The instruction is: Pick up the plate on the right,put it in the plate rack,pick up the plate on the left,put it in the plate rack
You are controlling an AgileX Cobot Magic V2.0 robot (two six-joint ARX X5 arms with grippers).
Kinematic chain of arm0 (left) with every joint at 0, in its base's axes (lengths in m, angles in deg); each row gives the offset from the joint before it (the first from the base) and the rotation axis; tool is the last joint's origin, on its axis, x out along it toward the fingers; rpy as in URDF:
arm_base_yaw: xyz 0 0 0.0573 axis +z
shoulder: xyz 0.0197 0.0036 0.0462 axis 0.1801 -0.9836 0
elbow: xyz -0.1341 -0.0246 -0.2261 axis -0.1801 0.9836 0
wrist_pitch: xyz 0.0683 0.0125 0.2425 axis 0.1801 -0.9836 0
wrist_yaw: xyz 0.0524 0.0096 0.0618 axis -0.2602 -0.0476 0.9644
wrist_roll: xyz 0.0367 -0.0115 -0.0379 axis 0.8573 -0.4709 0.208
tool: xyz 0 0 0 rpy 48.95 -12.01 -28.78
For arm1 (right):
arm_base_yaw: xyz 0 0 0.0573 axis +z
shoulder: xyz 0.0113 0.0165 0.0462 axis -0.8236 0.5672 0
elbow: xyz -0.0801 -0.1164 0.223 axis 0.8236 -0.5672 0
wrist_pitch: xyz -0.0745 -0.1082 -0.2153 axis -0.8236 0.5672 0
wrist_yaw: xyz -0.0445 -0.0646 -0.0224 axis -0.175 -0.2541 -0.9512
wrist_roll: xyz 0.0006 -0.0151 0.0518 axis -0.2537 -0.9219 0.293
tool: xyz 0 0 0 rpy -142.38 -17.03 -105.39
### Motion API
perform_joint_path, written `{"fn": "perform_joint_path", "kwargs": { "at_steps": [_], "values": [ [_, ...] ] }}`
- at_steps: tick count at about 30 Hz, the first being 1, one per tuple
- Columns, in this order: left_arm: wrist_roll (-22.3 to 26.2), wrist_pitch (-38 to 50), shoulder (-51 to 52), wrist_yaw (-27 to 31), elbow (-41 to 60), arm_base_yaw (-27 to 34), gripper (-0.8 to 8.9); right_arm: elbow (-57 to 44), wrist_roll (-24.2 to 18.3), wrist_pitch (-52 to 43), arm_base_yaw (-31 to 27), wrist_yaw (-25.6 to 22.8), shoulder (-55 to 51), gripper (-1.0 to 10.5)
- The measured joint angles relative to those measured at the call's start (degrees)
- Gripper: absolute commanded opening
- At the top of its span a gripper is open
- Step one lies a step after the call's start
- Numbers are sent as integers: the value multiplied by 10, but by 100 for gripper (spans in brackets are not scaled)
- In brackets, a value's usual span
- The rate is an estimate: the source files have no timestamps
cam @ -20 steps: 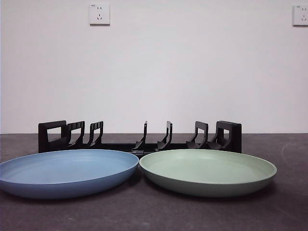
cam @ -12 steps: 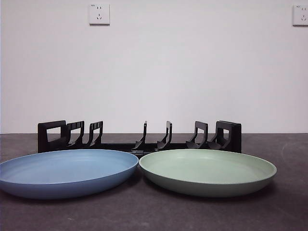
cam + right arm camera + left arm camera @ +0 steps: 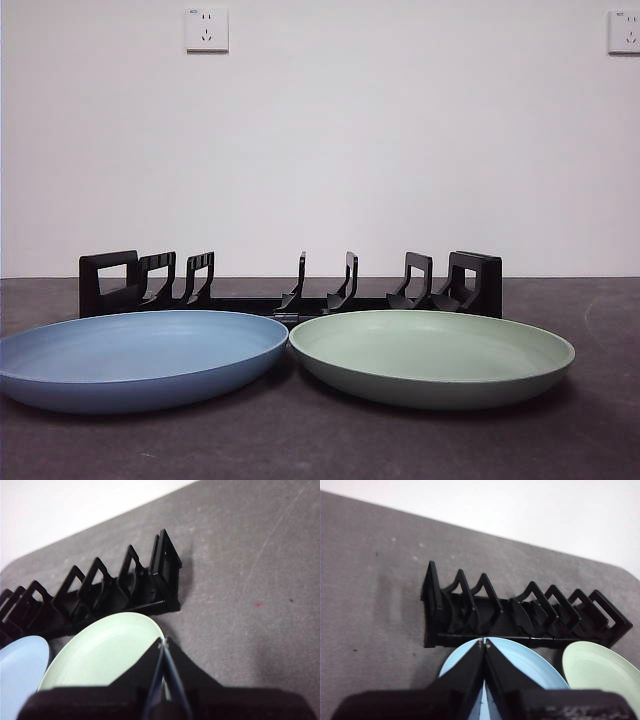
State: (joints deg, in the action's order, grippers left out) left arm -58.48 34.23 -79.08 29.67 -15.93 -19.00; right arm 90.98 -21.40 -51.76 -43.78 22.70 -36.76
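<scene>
Two shallow round plates lie flat, side by side on a dark grey table [image 3: 600, 440], their rims almost touching. The blue plate [image 3: 135, 358] is on the left, the pale green plate [image 3: 432, 355] on the right. Just behind them stands the plate rack [image 3: 290, 285], long, low and black, with pairs of upright slotted prongs and blocky ends. The left gripper [image 3: 484, 642] is held up short of the blue plate, its jaws pressed together, holding nothing. The right gripper [image 3: 161, 642] is held up short of the green plate, jaws likewise closed and empty.
</scene>
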Motion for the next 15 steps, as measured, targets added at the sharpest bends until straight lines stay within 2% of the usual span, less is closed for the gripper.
{"fn": "perform_joint_path", "kwargs": {
  "at_steps": [5,10,13,14,15],
  "values": [
    [5,0,-102,-59,-57,0,-5,49,-16,0,0,10,99,-8],
    [6,0,-198,-134,-104,0,-4,105,-28,9,0,58,210,-7],
    [7,-3,-263,-181,-129,0,0,155,-39,31,0,101,313,4],
    [9,-3,-279,-190,-137,0,14,172,-49,36,0,118,349,31],
    [11,-3,-289,-195,-141,-1,75,185,-59,38,0,132,375,102]
  ]
}}
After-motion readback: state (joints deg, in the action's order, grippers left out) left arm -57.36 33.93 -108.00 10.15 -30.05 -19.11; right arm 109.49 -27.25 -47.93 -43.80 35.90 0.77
